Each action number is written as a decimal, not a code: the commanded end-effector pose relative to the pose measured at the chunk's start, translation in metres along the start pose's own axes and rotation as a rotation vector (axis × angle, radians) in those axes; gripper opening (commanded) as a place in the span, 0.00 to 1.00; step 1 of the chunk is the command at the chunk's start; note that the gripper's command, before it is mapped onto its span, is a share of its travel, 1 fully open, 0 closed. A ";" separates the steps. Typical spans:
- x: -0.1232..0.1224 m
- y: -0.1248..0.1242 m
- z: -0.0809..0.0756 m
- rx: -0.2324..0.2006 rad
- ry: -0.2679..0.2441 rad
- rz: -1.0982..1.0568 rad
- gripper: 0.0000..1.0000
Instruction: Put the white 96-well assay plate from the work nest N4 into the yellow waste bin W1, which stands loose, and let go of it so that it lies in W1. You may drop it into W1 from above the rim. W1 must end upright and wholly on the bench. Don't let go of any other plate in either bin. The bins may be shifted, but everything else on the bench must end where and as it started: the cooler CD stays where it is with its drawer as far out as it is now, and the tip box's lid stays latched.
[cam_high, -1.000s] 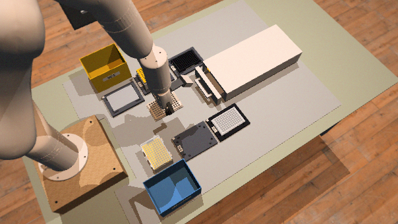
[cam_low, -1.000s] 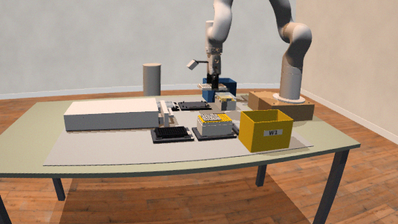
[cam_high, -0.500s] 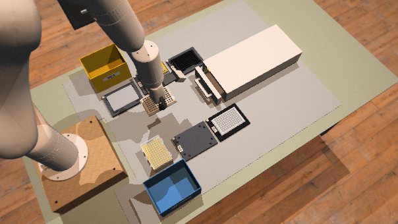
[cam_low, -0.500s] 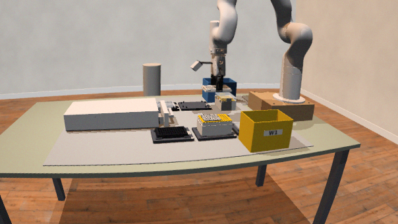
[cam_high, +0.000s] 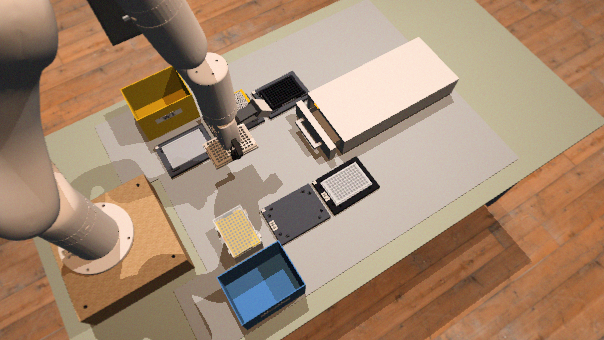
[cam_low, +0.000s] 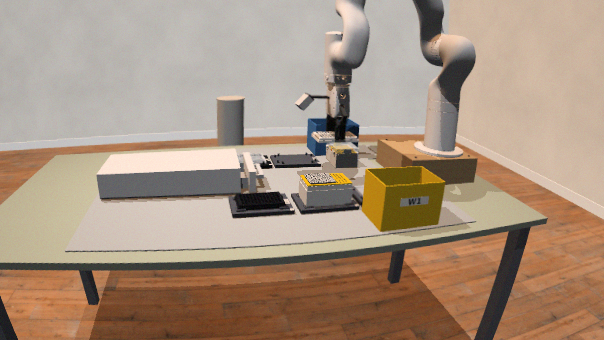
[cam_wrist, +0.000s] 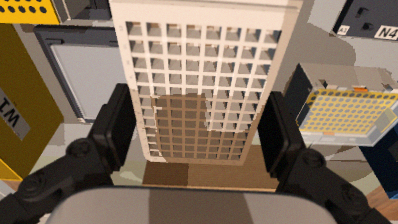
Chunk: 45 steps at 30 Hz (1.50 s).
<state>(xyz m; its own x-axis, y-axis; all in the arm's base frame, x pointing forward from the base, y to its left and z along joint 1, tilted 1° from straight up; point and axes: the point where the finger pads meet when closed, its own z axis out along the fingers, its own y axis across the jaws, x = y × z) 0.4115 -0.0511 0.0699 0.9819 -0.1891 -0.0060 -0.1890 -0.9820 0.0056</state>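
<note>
Tool (cam_wrist: 197, 135): clenched across the white assay plate (cam_wrist: 200, 85), one finger on each long side.
Plate: held level in the air above the bench (cam_high: 500, 60), jutting forward past the fingertips.
Yellow bin W1 (cam_high: 160, 102): upright, near the plate.

You can read "W1" in dark letters on a pale label on the front wall of the open yellow box-shaped waste bin (cam_low: 403, 199) in the exterior view. In the wrist view that label shows sideways on the same bin (cam_wrist: 22, 117), and "N4" stands on a white tag at a corner of the flat dark grey square work nest (cam_wrist: 367, 17). A smaller tag beside it reads "A1".
</note>
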 end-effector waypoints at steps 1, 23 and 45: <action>-0.003 -0.010 -0.001 -0.001 0.002 0.000 0.00; -0.020 -0.061 0.000 -0.001 0.002 0.000 0.00; -0.037 -0.111 0.000 -0.001 0.002 0.000 0.00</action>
<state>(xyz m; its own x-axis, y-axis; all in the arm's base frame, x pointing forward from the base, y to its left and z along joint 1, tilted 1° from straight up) 0.3968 0.0555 0.0694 0.9820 -0.1888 -0.0066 -0.1888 -0.9820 0.0052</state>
